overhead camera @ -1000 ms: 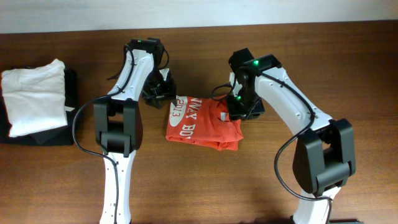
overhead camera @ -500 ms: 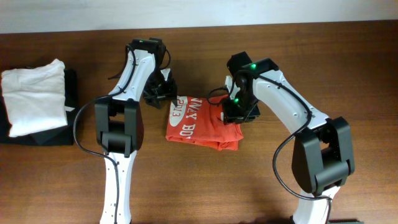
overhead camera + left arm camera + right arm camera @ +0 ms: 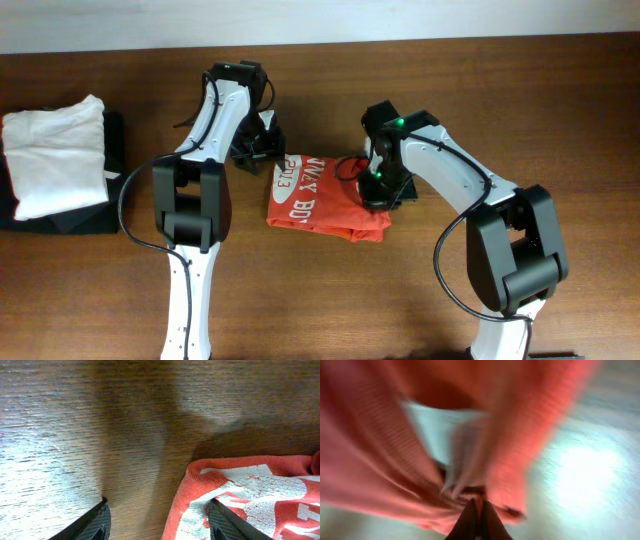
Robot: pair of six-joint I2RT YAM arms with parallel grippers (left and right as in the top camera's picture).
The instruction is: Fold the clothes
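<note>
The red-orange T-shirt (image 3: 320,200) with white lettering lies folded at the table's middle. My left gripper (image 3: 262,150) is open at its upper left corner. In the left wrist view (image 3: 157,520) one finger is over the shirt's printed corner (image 3: 250,485) and the other over bare wood. My right gripper (image 3: 372,190) is at the shirt's right edge. In the right wrist view (image 3: 477,515) its fingers are shut above the red cloth (image 3: 395,460), which fills the blurred frame.
A white folded garment (image 3: 55,150) lies on a black folded garment (image 3: 112,140) at the far left. The table's back edge (image 3: 320,38) runs along the top.
My right gripper has moved down toward the shirt's right edge. The left arm has not moved.
</note>
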